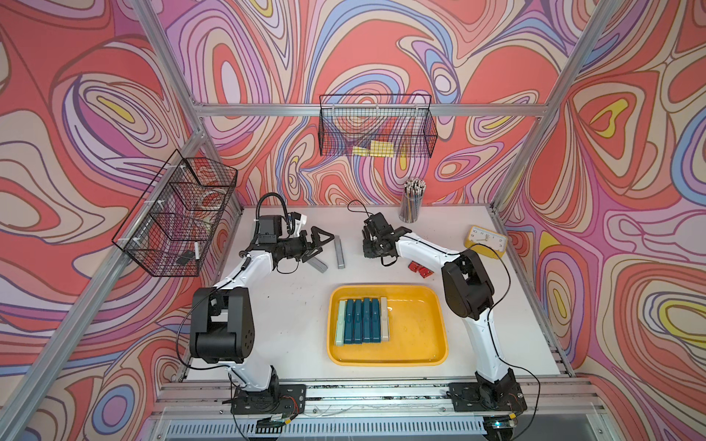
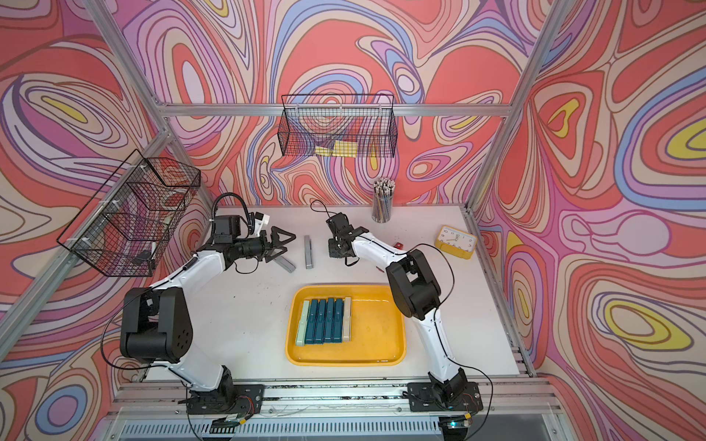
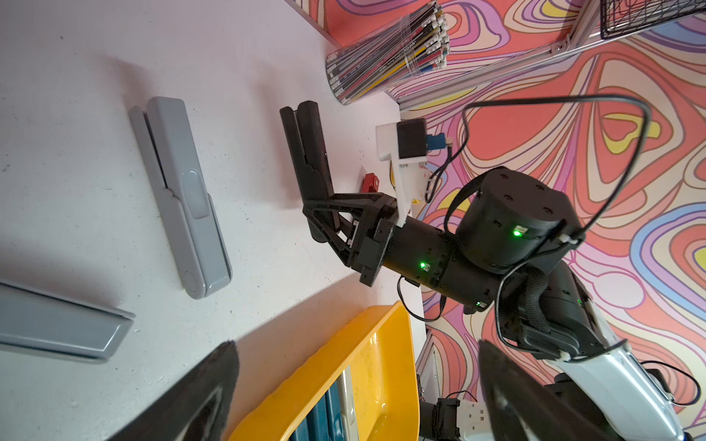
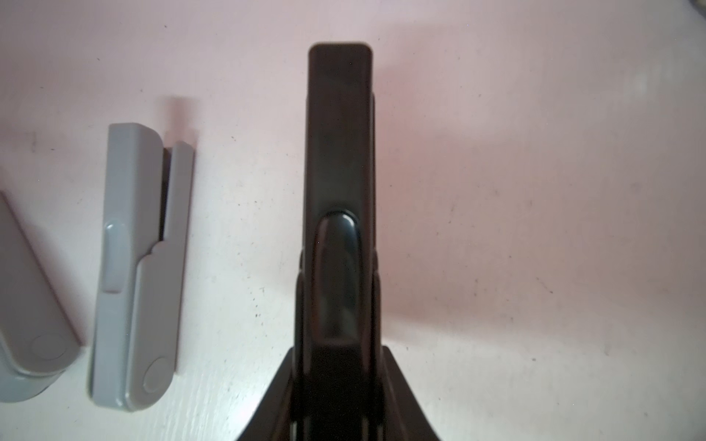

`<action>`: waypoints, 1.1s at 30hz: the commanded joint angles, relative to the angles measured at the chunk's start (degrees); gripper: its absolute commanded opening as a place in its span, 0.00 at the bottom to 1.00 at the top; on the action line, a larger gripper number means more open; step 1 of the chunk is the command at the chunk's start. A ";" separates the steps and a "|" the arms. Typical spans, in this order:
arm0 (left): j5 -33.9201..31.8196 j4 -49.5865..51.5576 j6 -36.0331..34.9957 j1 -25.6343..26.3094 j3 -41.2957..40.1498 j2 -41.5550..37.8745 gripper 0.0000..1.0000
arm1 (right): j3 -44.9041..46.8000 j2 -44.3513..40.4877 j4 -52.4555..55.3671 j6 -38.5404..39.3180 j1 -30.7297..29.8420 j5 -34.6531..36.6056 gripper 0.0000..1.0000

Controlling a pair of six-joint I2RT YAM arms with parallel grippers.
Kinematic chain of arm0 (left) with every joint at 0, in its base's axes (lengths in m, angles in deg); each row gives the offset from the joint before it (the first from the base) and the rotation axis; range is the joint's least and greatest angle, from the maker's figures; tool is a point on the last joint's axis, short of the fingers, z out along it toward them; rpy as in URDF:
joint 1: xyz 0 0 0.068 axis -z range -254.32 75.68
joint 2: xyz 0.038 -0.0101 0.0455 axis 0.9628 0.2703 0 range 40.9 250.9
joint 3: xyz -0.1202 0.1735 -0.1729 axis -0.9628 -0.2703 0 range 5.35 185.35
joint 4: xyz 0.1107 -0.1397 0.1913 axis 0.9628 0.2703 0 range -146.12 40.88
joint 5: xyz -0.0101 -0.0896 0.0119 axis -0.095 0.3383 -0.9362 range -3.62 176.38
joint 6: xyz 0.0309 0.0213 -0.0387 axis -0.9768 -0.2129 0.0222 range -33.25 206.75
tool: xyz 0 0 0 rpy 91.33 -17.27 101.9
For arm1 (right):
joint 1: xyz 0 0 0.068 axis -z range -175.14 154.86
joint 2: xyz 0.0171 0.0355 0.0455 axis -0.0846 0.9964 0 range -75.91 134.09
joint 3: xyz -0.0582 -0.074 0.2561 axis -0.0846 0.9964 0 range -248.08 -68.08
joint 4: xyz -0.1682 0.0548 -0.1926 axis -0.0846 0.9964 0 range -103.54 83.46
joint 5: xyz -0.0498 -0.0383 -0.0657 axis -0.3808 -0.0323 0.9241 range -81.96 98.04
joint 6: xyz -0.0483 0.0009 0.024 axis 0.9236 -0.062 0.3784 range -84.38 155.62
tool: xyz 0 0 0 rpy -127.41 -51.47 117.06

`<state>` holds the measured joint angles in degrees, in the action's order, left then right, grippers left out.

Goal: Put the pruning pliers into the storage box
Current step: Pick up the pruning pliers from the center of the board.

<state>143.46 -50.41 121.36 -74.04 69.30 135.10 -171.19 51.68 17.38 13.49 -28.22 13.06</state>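
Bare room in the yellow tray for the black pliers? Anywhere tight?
Tray: bare from the beige pliers to the rim nearest the right arm; black pliers go there. Table between tray and left arm: also bare. Tight behind the tray: two grey pliers, red pliers.

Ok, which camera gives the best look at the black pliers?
The left wrist view: the black pliers appear sharp and side on, clamped in the right gripper. The right wrist view shows them close up from above, but dark and slightly blurred. In both top views the gripper hides them.
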 commanded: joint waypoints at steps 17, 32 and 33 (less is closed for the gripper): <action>-1.50 4.85 -1.98 1.66 0.49 -7.84 0.99 | 13.64 -19.48 -0.08 -4.03 -4.03 3.36 0.22; -4.50 11.03 -3.59 2.98 -6.77 -17.87 0.99 | 22.07 -28.96 0.58 -7.24 -7.07 6.93 0.22; -4.59 11.20 -3.80 3.06 -7.33 -18.32 0.99 | 22.30 -29.18 0.69 -7.39 -7.36 7.18 0.22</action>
<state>139.20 -42.47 119.35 -71.29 63.50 118.11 -149.46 25.08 18.25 7.15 -34.63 18.37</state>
